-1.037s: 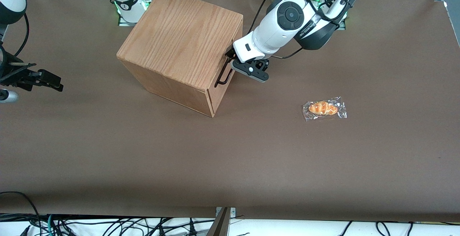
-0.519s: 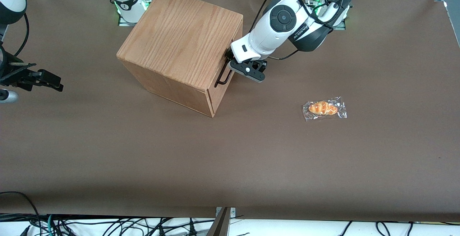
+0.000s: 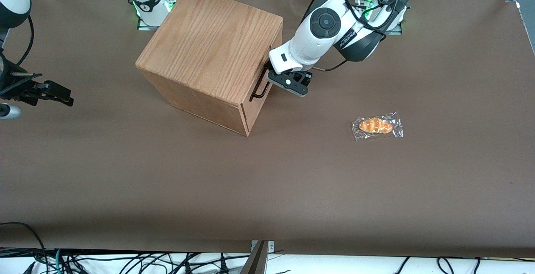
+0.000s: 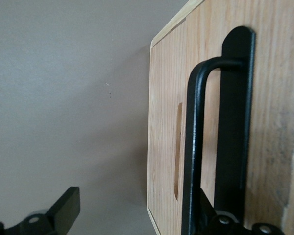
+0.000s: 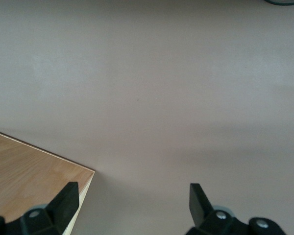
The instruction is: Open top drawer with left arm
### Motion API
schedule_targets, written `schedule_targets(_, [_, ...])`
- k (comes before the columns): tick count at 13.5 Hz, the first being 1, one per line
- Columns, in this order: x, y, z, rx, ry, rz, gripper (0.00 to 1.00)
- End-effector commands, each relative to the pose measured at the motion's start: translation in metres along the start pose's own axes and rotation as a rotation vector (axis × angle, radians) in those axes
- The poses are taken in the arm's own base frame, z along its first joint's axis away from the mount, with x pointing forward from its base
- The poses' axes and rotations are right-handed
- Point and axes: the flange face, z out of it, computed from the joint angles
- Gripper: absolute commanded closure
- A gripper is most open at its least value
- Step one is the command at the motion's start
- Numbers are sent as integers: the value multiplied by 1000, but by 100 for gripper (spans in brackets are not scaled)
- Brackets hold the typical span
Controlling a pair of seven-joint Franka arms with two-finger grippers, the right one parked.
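Note:
The oak-grain cabinet (image 3: 213, 44) stands on the brown table, its front turned toward the working arm's end. The top drawer's light-wood front panel (image 4: 164, 122) looks flush with the cabinet. Its thin black bar handle (image 3: 260, 88) (image 4: 192, 147) runs along that front. My left arm (image 3: 324, 23) reaches down to it. The gripper (image 3: 270, 79) (image 4: 142, 220) is open at the handle's farther end. The bar sits between the fingers, close against one finger (image 4: 225, 220), while the other finger (image 4: 63, 213) hangs off the panel's edge over the table.
A wrapped bread roll (image 3: 377, 126) lies on the table toward the working arm's end, nearer the front camera than the gripper. The parked arm's gripper (image 3: 39, 91) hovers at its own end, with a corner of the cabinet top (image 5: 29, 181) under its wrist camera.
The left arm's wrist and big joint have swung a little toward the cabinet, and the gripper has crept closer in on the handle. The drawer and cabinet have not moved.

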Motion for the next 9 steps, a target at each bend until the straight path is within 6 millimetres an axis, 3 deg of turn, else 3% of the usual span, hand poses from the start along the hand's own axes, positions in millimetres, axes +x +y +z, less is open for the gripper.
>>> schedule_targets(1, [0, -12, -1, 55, 21, 28, 0])
schedule_targets(6, [5, -50, -27, 86, 29, -2, 0])
schedule_targets(9, [5, -67, -25, 94, 17, 15, 0])
